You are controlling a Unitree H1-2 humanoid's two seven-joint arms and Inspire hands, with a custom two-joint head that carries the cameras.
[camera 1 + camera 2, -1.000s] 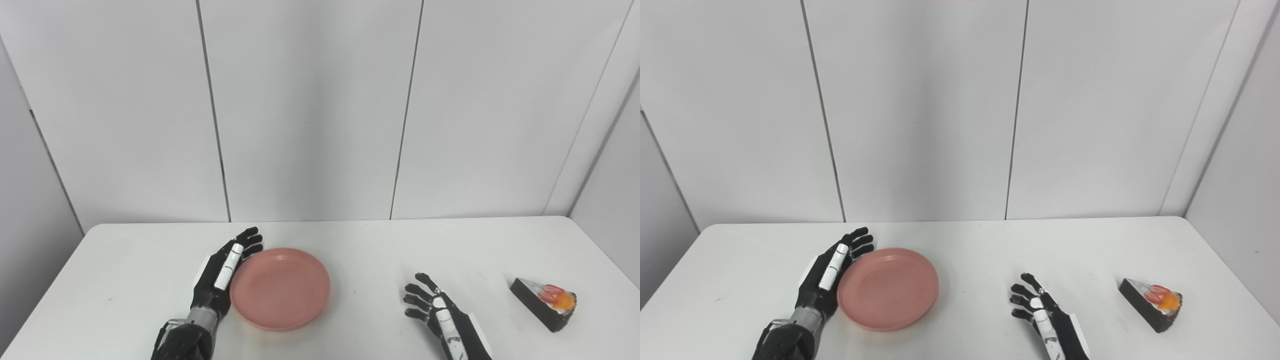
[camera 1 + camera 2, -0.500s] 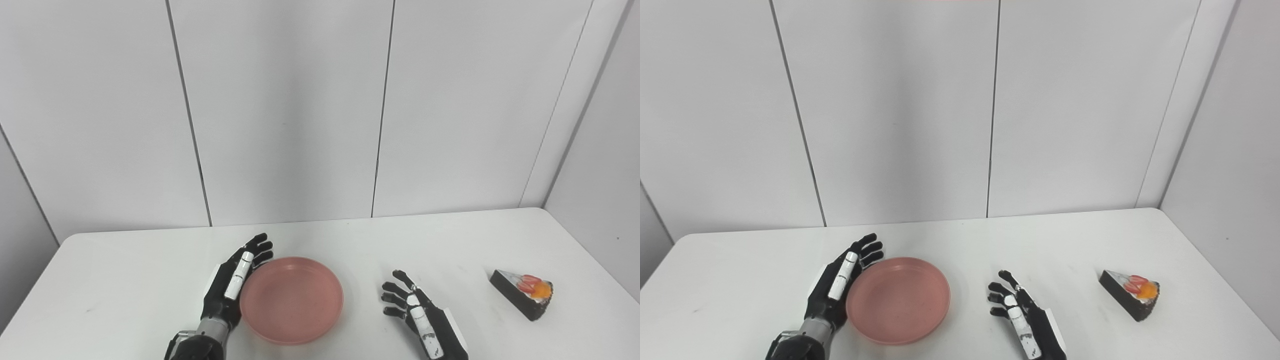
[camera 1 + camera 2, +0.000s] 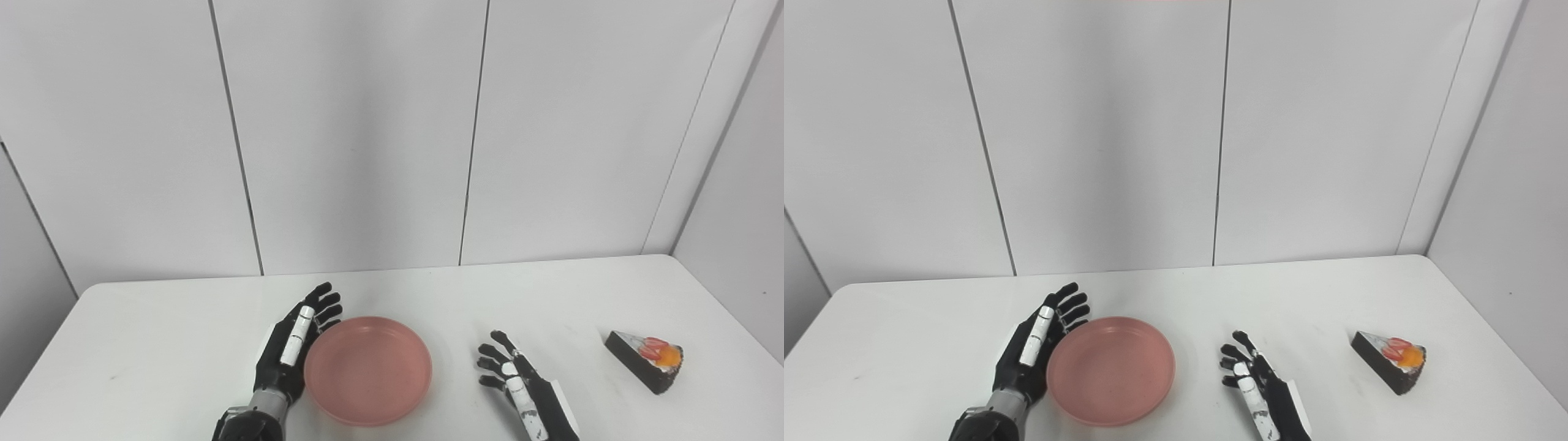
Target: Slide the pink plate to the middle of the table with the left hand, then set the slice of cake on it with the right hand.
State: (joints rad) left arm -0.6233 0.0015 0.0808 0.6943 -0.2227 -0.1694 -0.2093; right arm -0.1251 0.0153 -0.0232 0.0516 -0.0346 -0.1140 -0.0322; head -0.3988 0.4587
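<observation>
The pink plate (image 3: 367, 369) lies flat on the white table (image 3: 153, 343), a little left of the middle. My left hand (image 3: 293, 349) is open, fingers straight, its edge against the plate's left rim. My right hand (image 3: 519, 389) is open and empty, resting on the table to the right of the plate with a gap between them. The slice of cake (image 3: 646, 359), dark with white icing and red and orange fruit on top, sits near the table's right edge, well to the right of my right hand. The scene also shows in the right eye view: plate (image 3: 1111, 369), cake (image 3: 1390, 360).
White wall panels (image 3: 367, 135) stand close behind the table's far edge. The table's right edge lies just beyond the cake.
The camera has shifted. My left hand has pushed the plate a little to the right, narrowing the gap to my right hand. The right hand and the cake have stayed put.
</observation>
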